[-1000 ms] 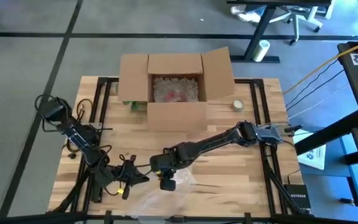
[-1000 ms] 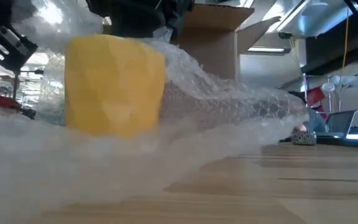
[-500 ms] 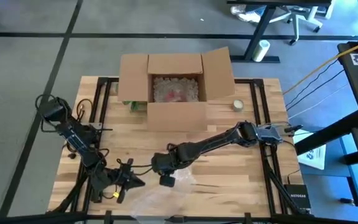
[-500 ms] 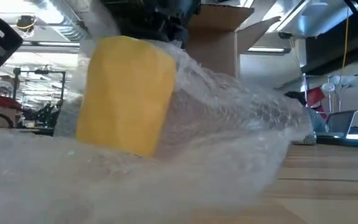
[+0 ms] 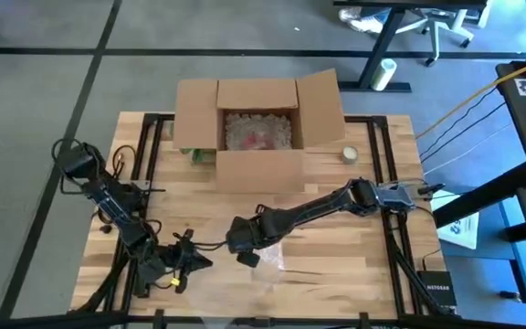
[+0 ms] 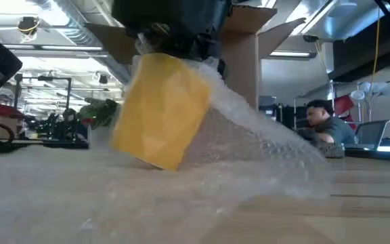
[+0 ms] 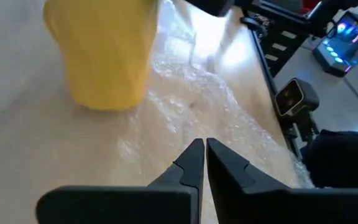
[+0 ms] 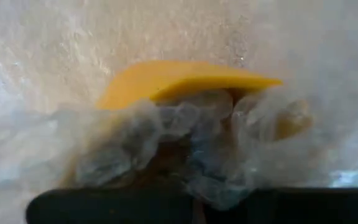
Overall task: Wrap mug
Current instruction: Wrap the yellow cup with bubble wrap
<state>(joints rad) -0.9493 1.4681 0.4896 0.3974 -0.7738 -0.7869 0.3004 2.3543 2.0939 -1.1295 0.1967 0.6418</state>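
Halfway-ish: yellow mug (image 6: 162, 108) tilted on bubble wrap (image 6: 249, 163) near table's 6 o'clock edge, pinched with wrap by right gripper (image 5: 245, 249), left gripper (image 7: 204, 163) pressed together, rolling right.

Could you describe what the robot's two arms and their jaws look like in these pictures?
Both arms are dark, slim and jointed. The left arm trails loose black cables with a small yellow spot near its gripper. The right arm has a grey block at its base end. The left wrist view shows two dark, tapering, pointed fingers.
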